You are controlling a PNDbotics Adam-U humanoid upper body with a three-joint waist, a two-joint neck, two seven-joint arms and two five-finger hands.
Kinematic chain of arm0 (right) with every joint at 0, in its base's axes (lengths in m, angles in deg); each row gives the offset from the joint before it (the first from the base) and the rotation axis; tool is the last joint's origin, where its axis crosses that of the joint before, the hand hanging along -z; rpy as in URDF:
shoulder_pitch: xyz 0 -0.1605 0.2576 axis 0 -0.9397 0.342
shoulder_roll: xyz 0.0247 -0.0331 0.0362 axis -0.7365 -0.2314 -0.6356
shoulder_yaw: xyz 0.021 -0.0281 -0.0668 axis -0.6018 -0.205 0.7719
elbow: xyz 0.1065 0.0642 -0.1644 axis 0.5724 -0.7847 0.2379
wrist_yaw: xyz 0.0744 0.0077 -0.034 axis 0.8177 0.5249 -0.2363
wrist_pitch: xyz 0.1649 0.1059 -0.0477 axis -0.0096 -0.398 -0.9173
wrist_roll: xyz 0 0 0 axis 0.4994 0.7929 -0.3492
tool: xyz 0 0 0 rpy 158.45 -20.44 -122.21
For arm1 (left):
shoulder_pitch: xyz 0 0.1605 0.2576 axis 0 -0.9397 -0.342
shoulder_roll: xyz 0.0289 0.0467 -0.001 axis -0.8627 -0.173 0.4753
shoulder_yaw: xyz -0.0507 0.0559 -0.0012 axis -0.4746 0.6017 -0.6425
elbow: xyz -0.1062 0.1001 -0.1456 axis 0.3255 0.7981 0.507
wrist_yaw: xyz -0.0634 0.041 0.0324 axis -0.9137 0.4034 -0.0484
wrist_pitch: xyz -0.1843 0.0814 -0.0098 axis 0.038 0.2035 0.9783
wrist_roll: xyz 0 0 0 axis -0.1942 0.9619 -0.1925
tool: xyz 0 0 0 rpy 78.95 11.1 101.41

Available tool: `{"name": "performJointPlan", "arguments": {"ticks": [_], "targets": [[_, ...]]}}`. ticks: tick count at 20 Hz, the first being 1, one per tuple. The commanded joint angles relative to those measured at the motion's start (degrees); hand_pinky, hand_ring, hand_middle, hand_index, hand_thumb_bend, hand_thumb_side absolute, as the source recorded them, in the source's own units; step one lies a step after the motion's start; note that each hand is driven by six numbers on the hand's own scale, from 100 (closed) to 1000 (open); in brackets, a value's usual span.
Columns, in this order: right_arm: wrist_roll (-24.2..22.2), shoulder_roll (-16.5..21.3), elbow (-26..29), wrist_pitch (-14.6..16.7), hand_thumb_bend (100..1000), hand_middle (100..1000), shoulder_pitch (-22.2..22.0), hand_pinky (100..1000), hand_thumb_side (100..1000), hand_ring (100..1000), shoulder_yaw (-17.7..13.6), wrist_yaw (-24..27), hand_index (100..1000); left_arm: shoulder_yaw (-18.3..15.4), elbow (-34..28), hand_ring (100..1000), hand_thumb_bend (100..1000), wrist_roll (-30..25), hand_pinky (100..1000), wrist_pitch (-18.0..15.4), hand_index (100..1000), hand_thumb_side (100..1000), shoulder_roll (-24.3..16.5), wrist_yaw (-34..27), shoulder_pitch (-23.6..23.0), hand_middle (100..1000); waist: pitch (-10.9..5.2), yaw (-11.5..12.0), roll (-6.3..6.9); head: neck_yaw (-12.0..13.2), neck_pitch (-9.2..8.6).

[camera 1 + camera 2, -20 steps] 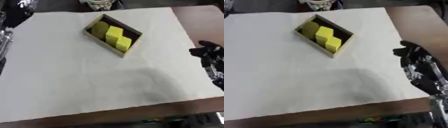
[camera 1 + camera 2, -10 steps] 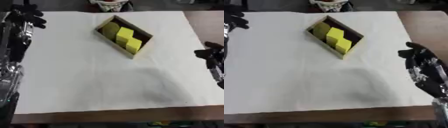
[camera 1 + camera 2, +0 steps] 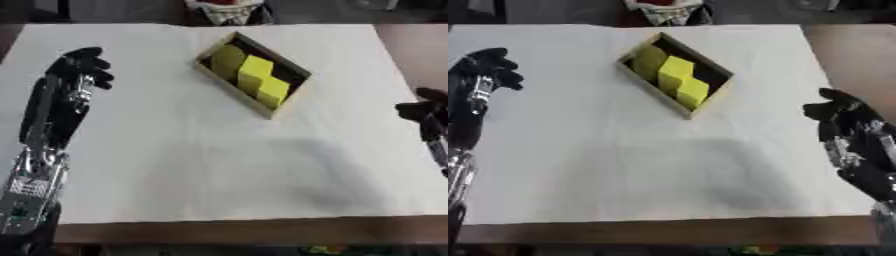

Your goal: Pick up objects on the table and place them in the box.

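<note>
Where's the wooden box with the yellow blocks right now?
The shallow wooden box sits askew on the white table cover, toward the far edge and slightly right of centre, holding the yellow blocks, well clear of both hands.

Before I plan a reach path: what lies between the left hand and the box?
Nothing: only bare white cloth lies between the left hand and the box, clearest in the left eye view.
</note>
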Motion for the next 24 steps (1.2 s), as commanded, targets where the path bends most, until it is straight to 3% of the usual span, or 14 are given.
{"name": "performJointPlan", "arguments": {"ticks": [1, 19, 24], "targets": [[0.2, 0.57, 1.14, -0.16, 100, 638, 0.21, 852, 470, 816, -0.41, -0.1, 886, 0.32, -0.18, 585, 100, -0.55, 573, -0.05, 783, 718, 0.0, 0.54, -0.1, 587, -0.87, -0.07, 0.03, 0.26, 0.29], [-0.3, 0.55, 0.98, -0.22, 100, 638, -0.1, 838, 470, 809, -0.12, -0.29, 884, 2.22, 2.14, 580, 100, -3.25, 570, 1.08, 772, 769, 2.33, -1.19, -0.27, 581, -1.61, -0.26, 0.28, -0.22, 0.29], [-0.52, 0.48, 0.99, -0.26, 100, 585, -0.17, 834, 470, 759, -0.13, -0.37, 871, 2.5, 2.08, 581, 100, -4.0, 571, 0.93, 772, 773, 2.44, -0.97, -0.19, 582, -1.5, -0.37, 0.34, -0.49, 0.29]]}}
